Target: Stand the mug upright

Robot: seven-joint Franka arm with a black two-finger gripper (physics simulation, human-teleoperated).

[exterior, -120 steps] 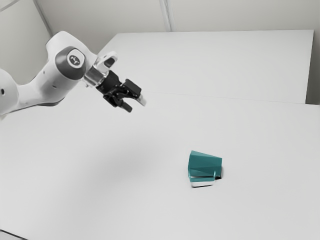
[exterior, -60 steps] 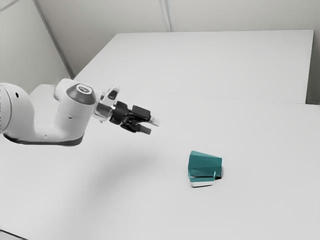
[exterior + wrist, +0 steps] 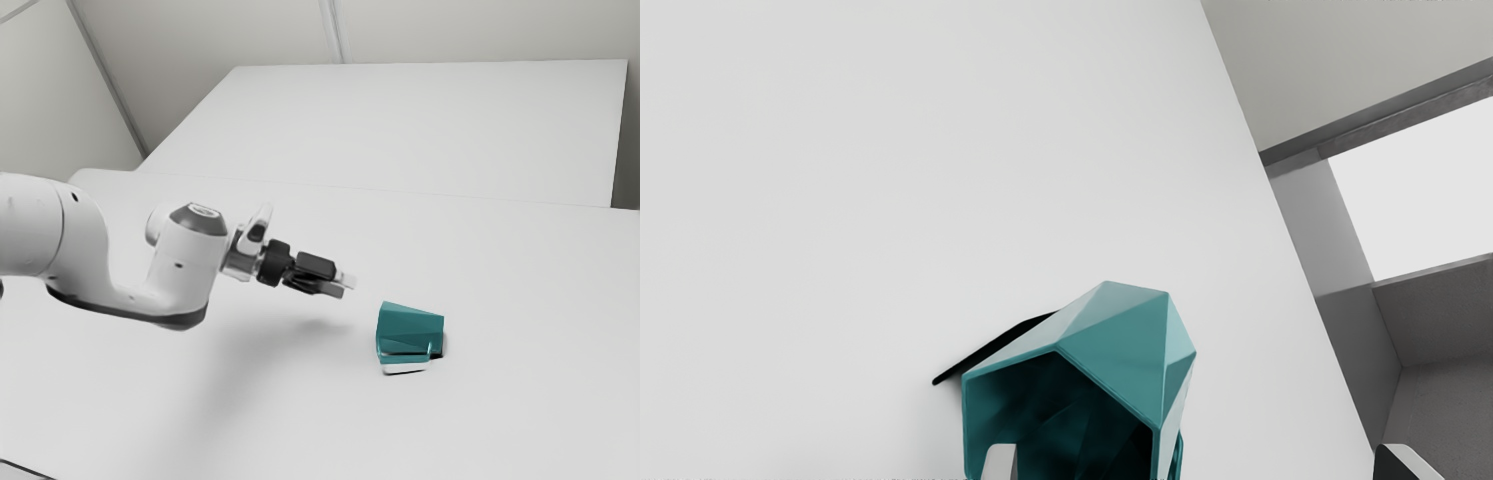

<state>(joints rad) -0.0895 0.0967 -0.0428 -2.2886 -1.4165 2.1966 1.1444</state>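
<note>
Presently, the arm (image 3: 190, 265) extends from the exterior view's left, its gripper (image 3: 342, 286) above the table (image 3: 520, 400). Gripper state: released, holding nothing; the wrist view gives the fingers (image 3: 1000, 463) as spread wide. One fingertip overlaps the mug's mouth in that view; the other stands off past the mug's side, over the background. No contact: the exterior view records a gap between fingertips and mug.

Mug (image 3: 410, 328): teal, faceted, lying on its side on the table, near the gripper and toward the exterior view's right. Not upright. Its mouth (image 3: 1046, 413) faces the gripper, dark inside; its base points away, toward the exterior view's right. The handle (image 3: 402, 358) lies along the side facing the exterior camera.

Farther off: the table is white and plain. Beyond it, a second white surface (image 3: 430, 130), then a pale wall (image 3: 480, 30). The wrist view adds a bright panel (image 3: 1433, 187) bordered in grey, past the table's edge.
</note>
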